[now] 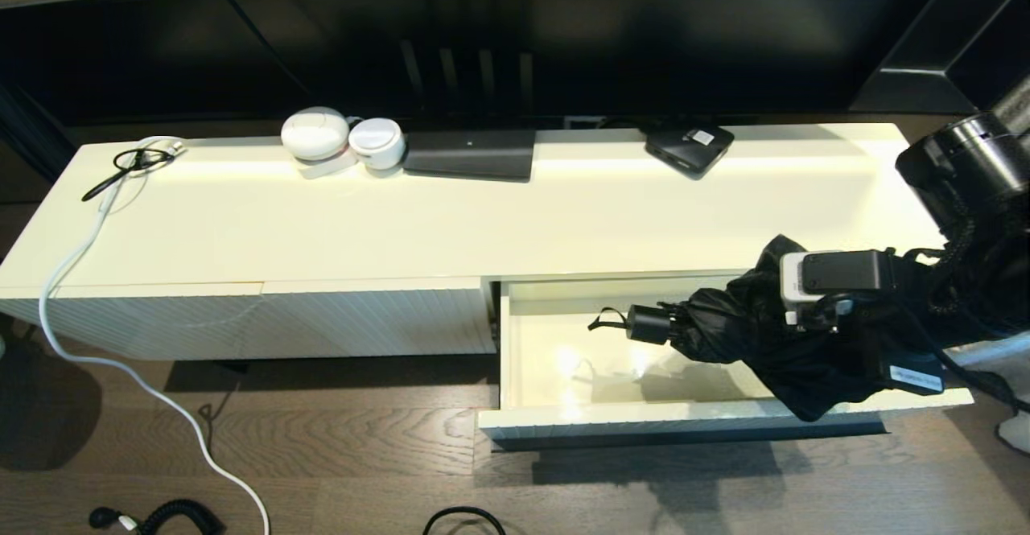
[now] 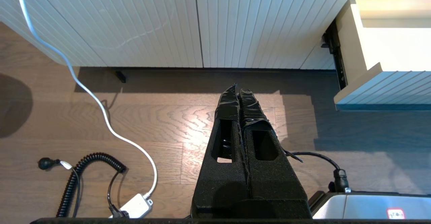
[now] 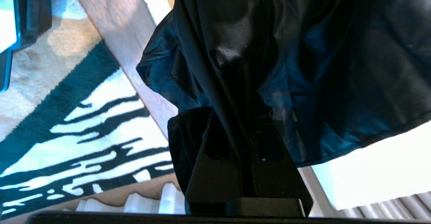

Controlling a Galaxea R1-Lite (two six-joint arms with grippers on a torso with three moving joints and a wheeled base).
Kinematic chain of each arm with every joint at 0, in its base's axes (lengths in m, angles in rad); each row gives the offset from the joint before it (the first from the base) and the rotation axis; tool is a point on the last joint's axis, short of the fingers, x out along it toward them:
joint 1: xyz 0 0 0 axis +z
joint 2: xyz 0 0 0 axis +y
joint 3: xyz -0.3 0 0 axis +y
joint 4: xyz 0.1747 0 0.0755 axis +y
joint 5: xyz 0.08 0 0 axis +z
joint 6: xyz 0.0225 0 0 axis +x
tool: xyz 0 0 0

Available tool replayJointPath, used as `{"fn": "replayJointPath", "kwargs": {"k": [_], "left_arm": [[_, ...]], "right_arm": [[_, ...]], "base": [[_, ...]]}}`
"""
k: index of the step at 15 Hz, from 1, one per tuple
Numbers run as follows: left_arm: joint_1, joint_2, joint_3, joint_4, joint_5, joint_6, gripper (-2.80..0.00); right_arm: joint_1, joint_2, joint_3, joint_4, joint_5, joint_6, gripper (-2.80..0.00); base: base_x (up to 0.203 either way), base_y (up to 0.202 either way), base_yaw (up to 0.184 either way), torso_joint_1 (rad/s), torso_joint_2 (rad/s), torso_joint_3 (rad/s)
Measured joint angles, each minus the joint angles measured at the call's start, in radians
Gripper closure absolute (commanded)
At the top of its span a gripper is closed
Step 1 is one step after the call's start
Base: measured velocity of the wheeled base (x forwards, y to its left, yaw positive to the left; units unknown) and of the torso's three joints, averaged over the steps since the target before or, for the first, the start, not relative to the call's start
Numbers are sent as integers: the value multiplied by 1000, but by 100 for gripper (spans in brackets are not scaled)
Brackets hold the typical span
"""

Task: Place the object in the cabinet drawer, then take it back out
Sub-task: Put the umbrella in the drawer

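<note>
The umbrella (image 1: 756, 334) is being held over the open cabinet drawer (image 1: 563, 418) by the right tool (image 3: 243, 139), which is clenched on a fold of its loose fabric. The short handle (image 1: 648, 324) and wrist loop (image 1: 605, 319) are pointing toward the drawer's left half, while the rumpled canopy is hanging across the front edge on the right. Whether the umbrella is being lowered in or lifted out cannot be told.

For the step to be done well, the bundle is best kept level and centred over the smooth interior, so that the trailing fabric is not being dragged over the front edge or caught on it. As only cloth is being gripped, not the shaft, a slip is judged likely if the arm is being moved quickly.

The pinch on the fabric is being shown only in the right wrist view, together with a patterned rug (image 3: 77, 129) below; the head view has the grip hidden behind the wrist camera. The left tool (image 2: 238, 97) is being shown only in the left wrist view, parked above the wooden floor (image 2: 151, 123) with its fingers pressed together on nothing, beside the closed ribbed panel (image 2: 168, 25).
</note>
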Motion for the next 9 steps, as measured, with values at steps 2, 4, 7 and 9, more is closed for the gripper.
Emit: {"fn": "replayJointPath", "kwargs": {"k": [2, 4, 7, 9], "left_arm": [[0, 0, 0, 0, 0, 0, 0], [0, 0, 0, 0, 0, 0, 0], [0, 0, 0, 0, 1, -1, 0], [0, 0, 0, 0, 0, 0, 0]], "right_arm": [[-3, 49, 11, -47, 15, -3, 0], [-5, 94, 14, -86, 20, -8, 0], [-23, 170, 4, -149, 25, -62, 0], [-40, 210, -11, -174, 28, -104, 0]], "base": [[0, 0, 0, 0, 0, 0], [0, 0, 0, 0, 0, 0], [0, 0, 0, 0, 0, 0], [0, 0, 0, 0, 0, 0]]}}
